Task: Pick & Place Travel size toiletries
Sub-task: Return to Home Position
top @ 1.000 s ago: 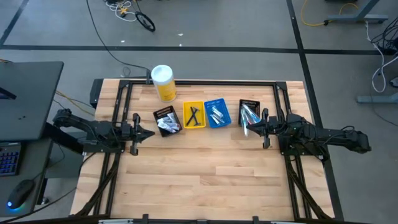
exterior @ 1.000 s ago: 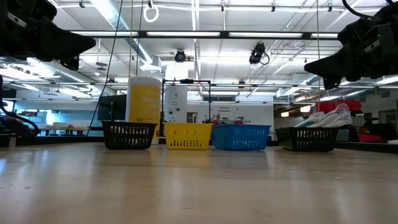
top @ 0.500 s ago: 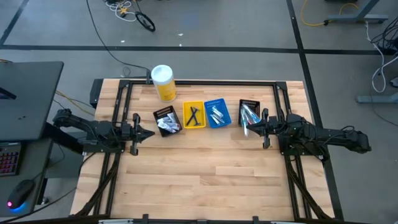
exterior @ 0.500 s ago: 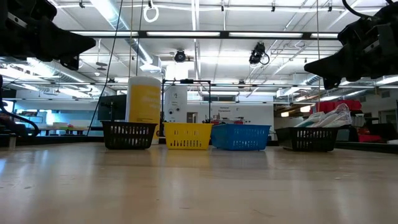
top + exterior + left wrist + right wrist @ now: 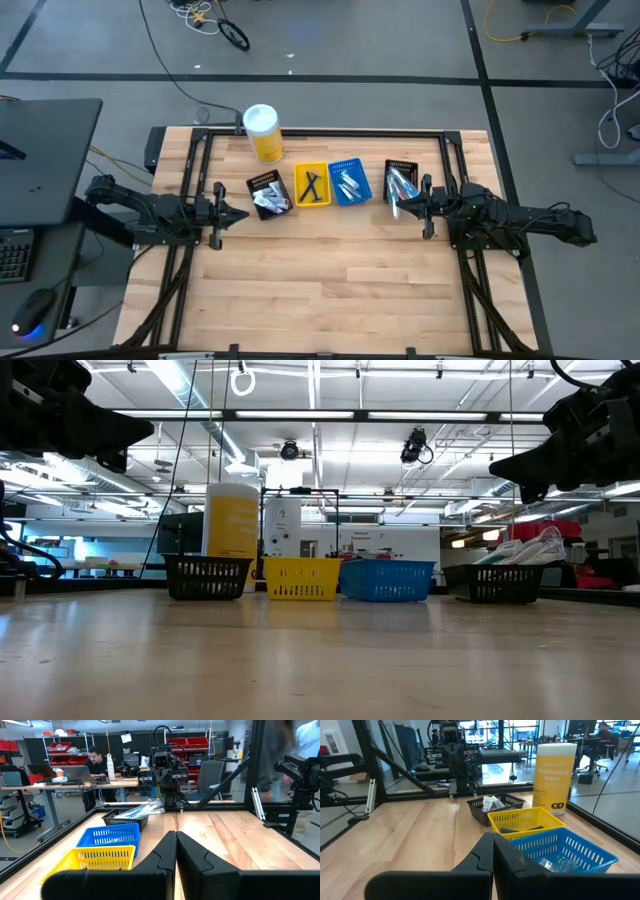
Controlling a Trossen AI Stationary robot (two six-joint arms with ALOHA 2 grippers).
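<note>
The travel size toiletries lie sorted in four small bins in a row at the table's far middle. White tubes fill the left black bin. Dark razors lie in the yellow bin. Clear-wrapped pieces are in the blue bin. Toothbrushes stick out of the right black bin. My left gripper hovers shut and level, left of the row. My right gripper hovers shut and level, just near of the right black bin. Neither holds anything.
A tall yellow wipes canister with a white lid stands behind the left black bin. A black frame runs along the table's far and side edges. Bare wood fills the near half. A person sits at a desk beyond the table.
</note>
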